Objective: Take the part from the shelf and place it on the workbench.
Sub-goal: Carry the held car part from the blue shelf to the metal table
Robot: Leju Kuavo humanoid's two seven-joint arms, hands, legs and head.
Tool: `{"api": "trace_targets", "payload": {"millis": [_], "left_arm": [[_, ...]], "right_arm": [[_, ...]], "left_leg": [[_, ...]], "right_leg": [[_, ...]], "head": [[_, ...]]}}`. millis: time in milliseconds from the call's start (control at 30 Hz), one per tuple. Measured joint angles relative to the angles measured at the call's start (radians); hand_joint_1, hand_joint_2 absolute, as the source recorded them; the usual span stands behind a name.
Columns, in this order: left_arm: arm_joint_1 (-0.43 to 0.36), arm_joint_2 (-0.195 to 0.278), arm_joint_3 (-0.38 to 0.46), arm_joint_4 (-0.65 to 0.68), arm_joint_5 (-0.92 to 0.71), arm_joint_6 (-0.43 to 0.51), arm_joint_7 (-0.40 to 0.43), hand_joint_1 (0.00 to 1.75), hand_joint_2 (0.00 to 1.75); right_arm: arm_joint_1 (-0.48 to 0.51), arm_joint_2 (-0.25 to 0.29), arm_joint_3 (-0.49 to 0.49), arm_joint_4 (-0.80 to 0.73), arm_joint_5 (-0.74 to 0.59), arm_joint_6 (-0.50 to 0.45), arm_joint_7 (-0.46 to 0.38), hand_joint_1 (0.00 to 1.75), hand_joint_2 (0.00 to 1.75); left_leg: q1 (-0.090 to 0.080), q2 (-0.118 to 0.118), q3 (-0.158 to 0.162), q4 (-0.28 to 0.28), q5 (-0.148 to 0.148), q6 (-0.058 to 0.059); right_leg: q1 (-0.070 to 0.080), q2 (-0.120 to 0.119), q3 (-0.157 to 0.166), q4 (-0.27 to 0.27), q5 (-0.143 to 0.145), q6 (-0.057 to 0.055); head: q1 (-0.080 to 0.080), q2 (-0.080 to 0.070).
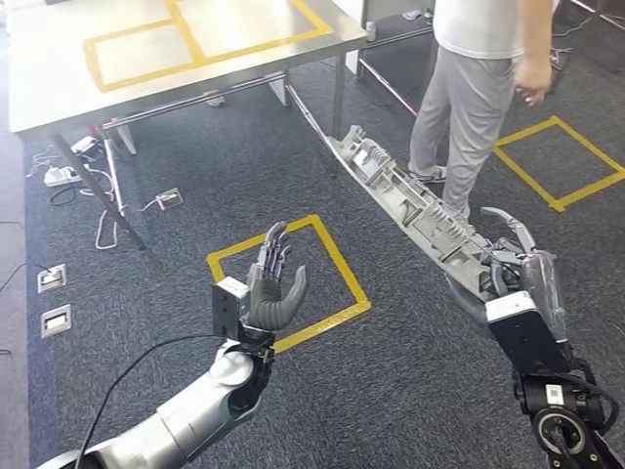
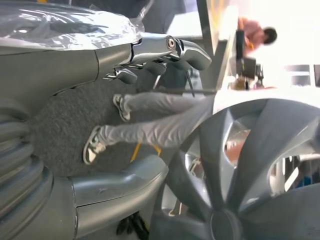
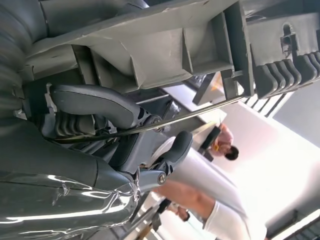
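Note:
The part (image 1: 413, 200) is a long grey ribbed plastic moulding. My right hand (image 1: 516, 269) grips its near end, and it slants up and away to the left above the carpet, its far tip near the workbench's leg. In the right wrist view the part (image 3: 170, 55) lies across my right hand (image 3: 75, 150), whose fingers curl around its edge. My left hand (image 1: 274, 283) is raised over the carpet with fingers apart and holds nothing. The left wrist view shows my left hand (image 2: 45, 75) open. The steel workbench (image 1: 59, 88), marked with yellow tape rectangles, stands ahead at the upper left.
A person (image 1: 472, 98) in grey trousers stands just beyond the part's far half. Yellow tape squares (image 1: 343, 264) mark the grey carpet, another (image 1: 524, 176) at right. A power strip and cables (image 1: 59, 176) lie under the workbench. A grey wheel cover (image 2: 245, 200) appears close in the left wrist view.

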Motion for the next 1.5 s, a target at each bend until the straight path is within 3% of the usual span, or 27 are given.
{"api": "trace_targets", "payload": {"millis": [67,133,200,233,300,367,433,467,533,567,633,667,733,800,867,933,967,1000,1033,1100,1167,1233,1267,1300,1367,1400,1500], "left_arm": [[0.000,-0.002,0.000,0.000,0.004,0.010,0.008,0.00,1.75],[-0.001,-0.006,0.000,0.001,0.007,0.023,0.017,0.00,1.75],[0.001,-0.008,0.000,0.001,0.010,0.034,0.024,0.00,1.75],[0.002,-0.007,0.000,0.002,0.012,0.041,0.025,0.00,1.75],[0.000,-0.006,0.000,0.003,0.013,0.059,0.027,0.00,1.75],[-0.004,-0.007,0.000,0.003,0.017,0.083,0.033,0.00,1.75],[-0.005,-0.008,0.000,0.003,0.022,0.101,0.040,0.00,1.75],[-0.004,-0.008,0.000,0.003,0.024,0.105,0.044,0.00,1.75],[-0.005,-0.007,0.000,0.003,0.028,0.110,0.050,0.00,1.75],[-0.007,-0.006,0.000,0.003,0.032,0.109,0.052,0.00,1.75],[-0.010,-0.006,-0.001,0.002,0.045,0.099,0.053,0.00,1.75],[-0.012,-0.006,-0.001,0.002,0.053,0.092,0.052,0.00,1.75],[-0.011,-0.004,-0.002,0.001,0.072,0.071,0.046,0.00,1.75],[-0.013,-0.003,-0.002,-0.002,0.085,0.051,0.038,0.00,1.75],[-0.015,-0.003,-0.003,-0.003,0.087,0.044,0.033,0.00,1.75],[-0.014,-0.004,-0.005,-0.003,0.088,0.042,0.033,0.00,1.75],[-0.013,-0.004,-0.006,-0.003,0.088,0.042,0.033,0.00,1.75],[-0.012,-0.003,-0.006,-0.003,0.088,0.042,0.033,0.00,1.75],[-0.012,-0.003,-0.006,-0.003,0.086,0.043,0.032,0.00,1.75],[-0.013,-0.003,-0.007,-0.003,0.072,0.046,0.030,0.00,1.75],[-0.014,-0.003,-0.009,-0.003,0.052,0.043,0.021,0.00,1.75],[-0.012,-0.001,-0.010,-0.003,0.037,0.033,0.009,0.00,1.75],[-0.012,0.000,-0.011,-0.003,0.033,0.026,0.004,0.00,1.75],[-0.012,0.001,-0.011,-0.003,0.030,0.018,-0.001,0.00,1.75],[-0.015,0.002,-0.012,-0.003,0.030,0.000,-0.007,0.00,1.75],[-0.016,0.002,-0.012,-0.003,0.029,-0.006,-0.008,0.00,1.75],[-0.014,0.002,-0.013,-0.003,0.026,-0.013,-0.007,0.00,1.75]], "right_arm": [[0.002,0.000,0.000,0.001,-0.001,-0.002,0.002,1.75,1.75],[0.006,0.000,-0.002,0.002,-0.001,-0.004,0.004,1.75,1.75],[0.010,0.000,-0.002,0.002,-0.003,-0.004,0.006,1.75,1.75],[0.012,0.001,-0.003,0.002,-0.004,-0.004,0.007,1.75,1.75],[0.017,0.002,-0.006,0.003,-0.006,-0.002,0.008,1.75,1.75],[0.022,0.002,-0.010,0.004,-0.010,0.003,0.008,1.75,1.75],[0.024,0.003,-0.010,0.006,-0.012,0.009,0.008,1.75,1.75],[0.025,0.003,-0.010,0.006,-0.012,0.012,0.010,1.75,1.75],[0.025,0.003,-0.010,0.008,-0.012,0.014,0.014,1.75,1.75],[0.024,0.003,-0.010,0.008,-0.012,0.015,0.016,1.75,1.75],[0.023,0.003,-0.011,0.008,-0.013,0.015,0.019,1.75,1.75],[0.023,0.003,-0.011,0.008,-0.014,0.015,0.019,1.75,1.75],[0.022,0.004,-0.011,0.008,-0.017,0.015,0.019,1.75,1.75],[0.023,0.004,-0.010,0.009,-0.021,0.014,0.018,1.75,1.75],[0.023,0.004,-0.010,0.010,-0.024,0.014,0.017,1.75,1.75],[0.024,0.004,-0.010,0.010,-0.026,0.014,0.017,1.75,1.75],[0.024,0.004,-0.010,0.010,-0.026,0.014,0.017,1.75,1.75],[0.025,0.004,-0.010,0.011,-0.026,0.014,0.017,1.75,1.75],[0.024,0.004,-0.009,0.011,-0.026,0.014,0.017,1.75,1.75],[0.023,0.004,-0.009,0.013,-0.027,0.014,0.016,1.75,1.75],[0.021,0.004,-0.009,0.016,-0.029,0.013,0.013,1.75,1.75],[0.019,0.005,-0.008,0.019,-0.034,0.012,0.007,1.75,1.75],[0.019,0.006,-0.008,0.021,-0.038,0.012,0.004,1.75,1.75],[0.019,0.006,-0.008,0.024,-0.044,0.010,0.000,1.75,1.75],[0.018,0.007,-0.008,0.029,-0.055,0.006,-0.009,1.75,1.75],[0.018,0.007,-0.008,0.031,-0.059,0.004,-0.013,1.75,1.75],[0.020,0.008,-0.007,0.036,-0.065,0.004,-0.017,1.75,1.75]], "left_leg": [[0.002,-0.031,-0.003,0.008,-0.003,-0.007],[0.004,-0.056,-0.015,0.015,0.000,-0.019],[0.008,-0.080,-0.026,0.015,0.009,-0.033],[0.008,-0.079,-0.031,0.019,0.008,-0.039],[0.003,-0.026,-0.057,0.073,-0.022,-0.049],[0.003,0.043,-0.118,0.202,-0.084,-0.055],[0.006,0.065,-0.171,0.307,-0.119,-0.058],[0.006,0.068,-0.171,0.308,-0.111,-0.057],[0.003,0.084,-0.113,0.201,-0.055,-0.048],[-0.003,0.107,-0.071,0.126,-0.030,-0.042],[-0.014,0.140,-0.020,0.031,-0.009,-0.028],[-0.019,0.142,-0.015,0.018,-0.011,-0.023],[-0.018,0.116,-0.012,0.011,-0.010,-0.014],[-0.013,0.093,-0.004,0.001,-0.006,-0.003],[-0.010,0.071,0.001,-0.002,-0.006,0.005],[-0.010,0.044,0.001,-0.001,-0.006,0.008],[-0.009,0.029,0.001,0.001,-0.007,0.008],[-0.009,0.013,0.001,0.003,-0.007,0.007],[-0.007,-0.003,0.002,0.006,-0.008,0.005],[-0.006,-0.030,-0.001,0.015,-0.011,-0.002],[-0.003,-0.051,-0.014,0.022,-0.008,-0.013],[0.000,-0.062,-0.025,0.022,-0.002,-0.026],[-0.001,-0.048,-0.027,0.028,-0.006,-0.032],[-0.004,-0.029,-0.026,0.031,-0.004,-0.030],[-0.007,0.008,-0.022,0.030,-0.007,-0.015],[-0.005,0.009,-0.020,0.021,-0.002,-0.008],[-0.003,0.008,-0.021,0.014,0.003,-0.010]], "right_leg": [[-0.008,0.044,0.053,-0.138,0.073,-0.001],[-0.012,0.084,0.089,-0.216,0.090,-0.002],[-0.009,0.075,0.099,-0.227,0.085,-0.009],[-0.009,0.063,0.100,-0.228,0.087,-0.013],[-0.010,0.036,0.106,-0.236,0.092,-0.025],[-0.006,0.008,0.108,-0.239,0.093,-0.034],[-0.002,-0.021,0.108,-0.239,0.091,-0.037],[0.000,-0.035,0.109,-0.239,0.090,-0.038],[0.002,-0.061,0.112,-0.239,0.087,-0.036],[0.006,-0.074,0.113,-0.238,0.084,-0.034],[0.012,-0.094,0.115,-0.238,0.078,-0.026],[0.016,-0.105,0.117,-0.239,0.076,-0.021],[0.015,-0.119,0.122,-0.240,0.068,-0.013],[0.010,-0.081,0.107,-0.198,0.036,-0.005],[0.007,-0.024,0.050,-0.074,-0.023,-0.001],[0.007,-0.007,-0.015,0.050,-0.059,0.002],[0.006,-0.005,-0.028,0.066,-0.050,0.004],[0.004,-0.004,-0.022,0.040,-0.022,0.005],[0.000,0.004,0.002,-0.023,0.021,0.006],[-0.010,0.050,0.056,-0.152,0.080,0.006],[-0.012,0.083,0.084,-0.210,0.085,0.001],[-0.010,0.071,0.093,-0.221,0.083,-0.009],[-0.010,0.065,0.093,-0.225,0.085,-0.014],[-0.009,0.061,0.094,-0.228,0.085,-0.017],[-0.002,0.055,0.091,-0.228,0.082,-0.019],[0.002,0.053,0.090,-0.226,0.082,-0.020],[0.005,0.046,0.089,-0.225,0.085,-0.021]], "head": [[0.002,0.000],[0.003,0.000],[0.002,0.000],[0.001,0.000],[-0.009,0.000],[-0.019,0.000],[-0.021,0.000],[-0.023,0.000],[-0.027,0.000],[-0.029,0.000],[-0.028,0.000],[-0.026,0.000],[-0.021,0.000],[-0.017,0.000],[-0.009,0.000],[-0.004,0.000],[-0.003,0.000],[-0.002,0.000],[-0.002,0.000],[0.000,0.000],[0.001,0.000],[0.000,0.000],[-0.002,0.000],[-0.007,0.000],[-0.014,0.000],[-0.015,0.000],[-0.012,0.000]]}}
